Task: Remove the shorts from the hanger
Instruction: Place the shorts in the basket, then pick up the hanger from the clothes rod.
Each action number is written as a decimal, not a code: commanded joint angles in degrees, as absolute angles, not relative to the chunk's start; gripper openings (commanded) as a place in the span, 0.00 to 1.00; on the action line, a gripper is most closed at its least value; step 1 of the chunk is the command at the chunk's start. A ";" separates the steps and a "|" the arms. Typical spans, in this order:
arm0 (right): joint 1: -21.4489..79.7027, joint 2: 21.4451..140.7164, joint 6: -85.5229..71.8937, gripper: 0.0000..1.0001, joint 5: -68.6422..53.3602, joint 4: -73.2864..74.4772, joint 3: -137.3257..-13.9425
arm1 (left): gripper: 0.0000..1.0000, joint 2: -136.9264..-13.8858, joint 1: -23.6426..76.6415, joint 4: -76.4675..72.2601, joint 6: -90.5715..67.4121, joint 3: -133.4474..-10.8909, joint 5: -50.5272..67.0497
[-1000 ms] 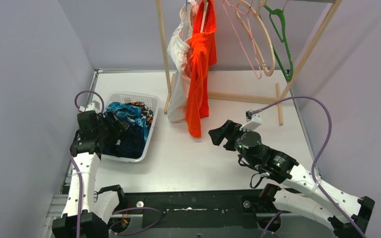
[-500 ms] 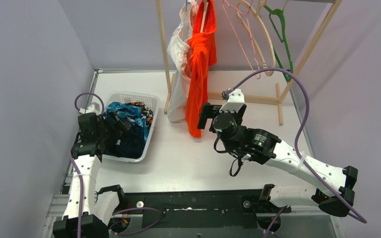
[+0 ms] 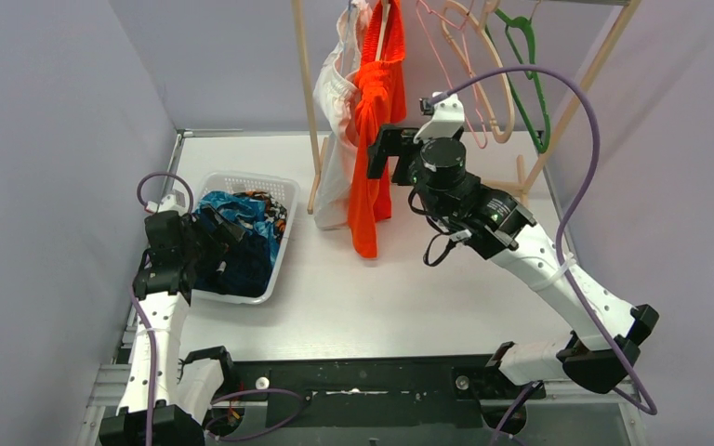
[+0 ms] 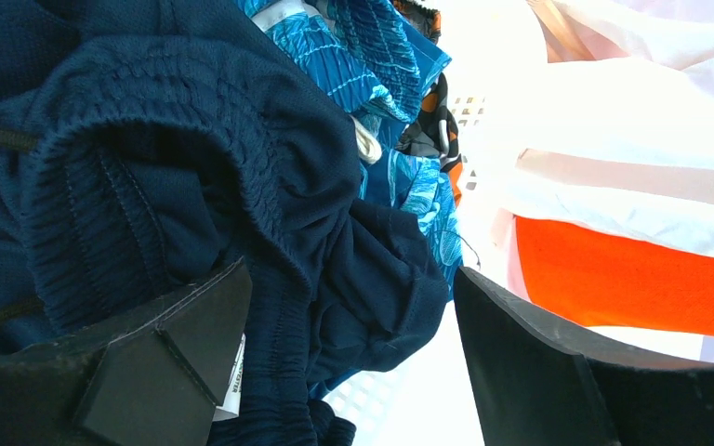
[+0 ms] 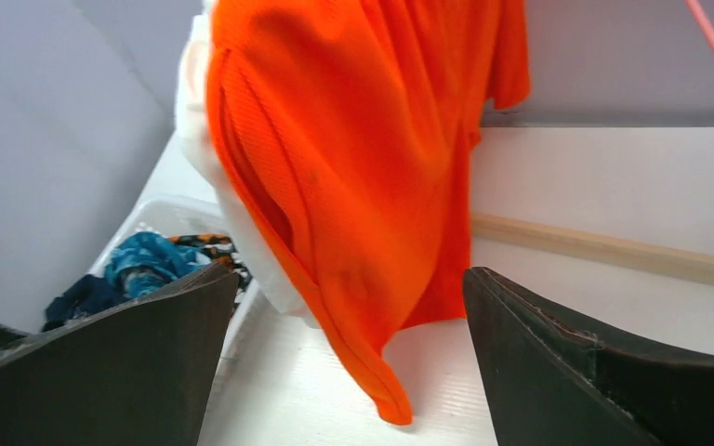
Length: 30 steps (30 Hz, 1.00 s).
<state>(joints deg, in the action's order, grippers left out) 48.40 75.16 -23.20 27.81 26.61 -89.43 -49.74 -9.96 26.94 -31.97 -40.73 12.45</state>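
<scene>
Bright orange shorts [image 3: 376,121] hang from the wooden rack [image 3: 307,93], with white shorts [image 3: 335,139] right behind them. Their hangers are mostly hidden at the top edge. My right gripper [image 3: 381,153] is raised beside the orange shorts, open, with the orange cloth [image 5: 363,139] ahead of its jaws [image 5: 349,353] and not touching them. My left gripper [image 3: 214,232] is open over the white basket [image 3: 284,190]. Navy shorts [image 4: 195,139] lie loose under its jaws [image 4: 351,279], on teal-blue shorts [image 4: 353,56] and camouflage shorts [image 4: 437,121].
Empty pink [image 3: 456,74], beige [image 3: 497,93] and green [image 3: 532,74] hangers hang on the rack behind my right arm. The rack's wooden foot bar [image 3: 456,183] lies across the table behind it. Walls stand close on both sides.
My right arm rose and swung back to the orange shorts, its jaws widening. The left gripper stayed over the basket and opened wider.
</scene>
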 commanded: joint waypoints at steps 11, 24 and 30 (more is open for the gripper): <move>44.08 89.40 -21.18 0.90 19.35 26.32 -112.23 | 0.80 -49.29 -10.37 23.29 -31.91 -41.11 13.52; 39.77 96.57 -18.46 0.71 27.01 29.33 -120.50 | 0.80 -50.89 -10.37 23.73 -31.90 -41.16 13.58; 38.79 93.62 -17.43 0.52 23.11 28.41 -117.18 | 0.80 -50.47 -10.28 23.40 -31.82 -41.03 13.98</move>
